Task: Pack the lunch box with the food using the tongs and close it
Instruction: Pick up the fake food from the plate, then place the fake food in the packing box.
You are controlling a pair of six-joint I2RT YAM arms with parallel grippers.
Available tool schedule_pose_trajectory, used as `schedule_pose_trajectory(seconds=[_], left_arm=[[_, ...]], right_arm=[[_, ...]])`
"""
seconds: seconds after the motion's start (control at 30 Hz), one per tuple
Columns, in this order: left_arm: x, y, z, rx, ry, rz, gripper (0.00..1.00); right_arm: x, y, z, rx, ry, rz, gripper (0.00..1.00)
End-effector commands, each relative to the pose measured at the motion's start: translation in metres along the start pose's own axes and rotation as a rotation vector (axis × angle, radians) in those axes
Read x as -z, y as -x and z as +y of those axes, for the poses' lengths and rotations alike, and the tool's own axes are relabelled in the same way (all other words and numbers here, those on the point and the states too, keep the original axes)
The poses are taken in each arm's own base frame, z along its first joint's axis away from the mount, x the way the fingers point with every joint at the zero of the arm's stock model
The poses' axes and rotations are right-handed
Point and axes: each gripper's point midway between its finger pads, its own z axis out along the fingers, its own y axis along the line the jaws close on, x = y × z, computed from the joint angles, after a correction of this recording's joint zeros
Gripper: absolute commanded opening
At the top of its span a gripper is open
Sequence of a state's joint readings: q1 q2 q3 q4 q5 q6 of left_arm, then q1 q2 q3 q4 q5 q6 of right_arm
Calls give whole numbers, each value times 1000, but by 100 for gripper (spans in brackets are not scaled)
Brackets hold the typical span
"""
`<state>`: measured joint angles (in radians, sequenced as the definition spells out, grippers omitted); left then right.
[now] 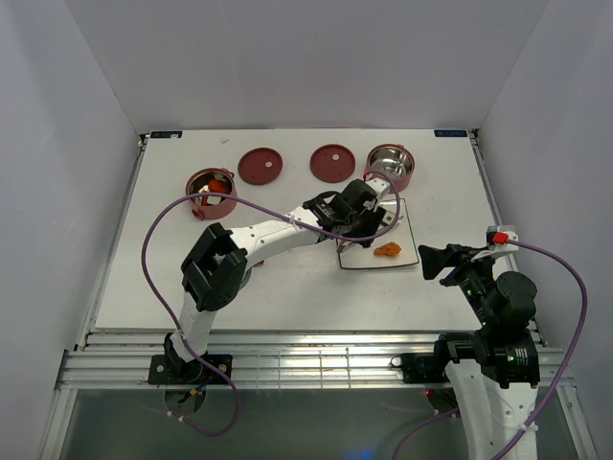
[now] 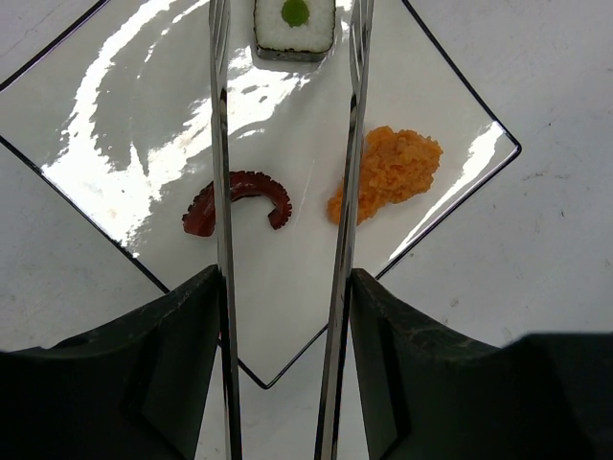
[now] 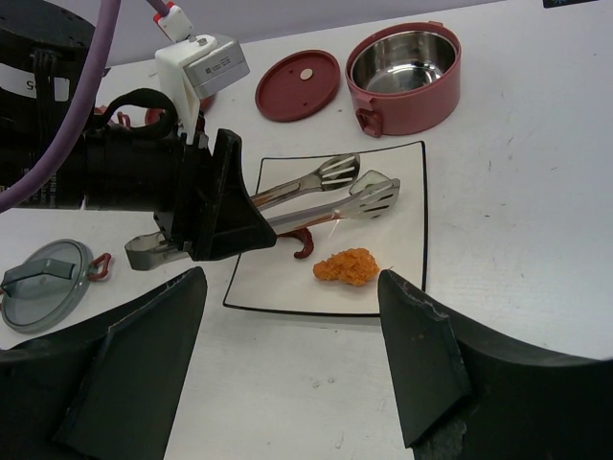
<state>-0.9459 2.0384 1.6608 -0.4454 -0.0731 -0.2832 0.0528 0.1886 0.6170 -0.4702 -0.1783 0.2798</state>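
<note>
From above: on the matte white table (image 1: 287, 287), the lunch box (image 1: 391, 163) in separate round parts along the far side. Far right bowl (image 1: 409, 172): dusty red outside, shiny steel inside, just beside the far corner of the glossy white square plate (image 1: 407, 257). Far left bowl (image 1: 190, 184): same make, something orange and red inside. Between the two, lying flat, the left disc lid (image 1: 261, 165) and the right disc lid (image 1: 332, 162), both dark red. Over the plate, the left gripper (image 1: 369, 218). Beside the plate's right edge and apart from it, the right gripper (image 1: 445, 261). Open room on the table at the near side and in the left middle.

From the left wrist: dark fingers (image 2: 182, 364) clenched from outside on the tongs (image 2: 220, 144), two thin flat silver arms, parted, reaching across the plate. Between the arms, the dark-red curved octopus tentacle (image 2: 239, 196), left end crossed by the left arm. Behind the right arm, the rough orange nugget (image 2: 393, 168). At the far end, between the arms, a rice block (image 2: 294, 27): white top, green centre, dark side. Thin dark line along the plate's edge.

From the right wrist: black fingers (image 3: 134, 364) spread wide, grasping nothing, near the plate. Slotted, scalloped tong tips over the plate, beyond the nugget; cannot tell whether touching the plate. At the left, flat on the table, the grey round top cover (image 3: 43, 283) with red clasps.
</note>
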Motion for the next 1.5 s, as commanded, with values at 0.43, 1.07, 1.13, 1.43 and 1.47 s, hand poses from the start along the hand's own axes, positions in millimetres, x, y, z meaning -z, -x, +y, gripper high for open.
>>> schedule_pose_trajectory(seconds=[0.43,1.07,1.13,1.43,1.47], left_arm=[[-2,16,-6,-14,-8,-26,51],[51,167,41,-10,208,-351,42],[40,172,51,4,192,-350,42],[26,199,101,63,173,-426,42],[25,198,99,56,161,-428,42]], right_arm=[[-1,11,-1,23,-4,-45,78],[-1,13,1,31,3,-49,78],[-1,13,1,32,5,-45,78],[0,13,2,35,8,-32,78],[0,13,2,35,6,-33,78]])
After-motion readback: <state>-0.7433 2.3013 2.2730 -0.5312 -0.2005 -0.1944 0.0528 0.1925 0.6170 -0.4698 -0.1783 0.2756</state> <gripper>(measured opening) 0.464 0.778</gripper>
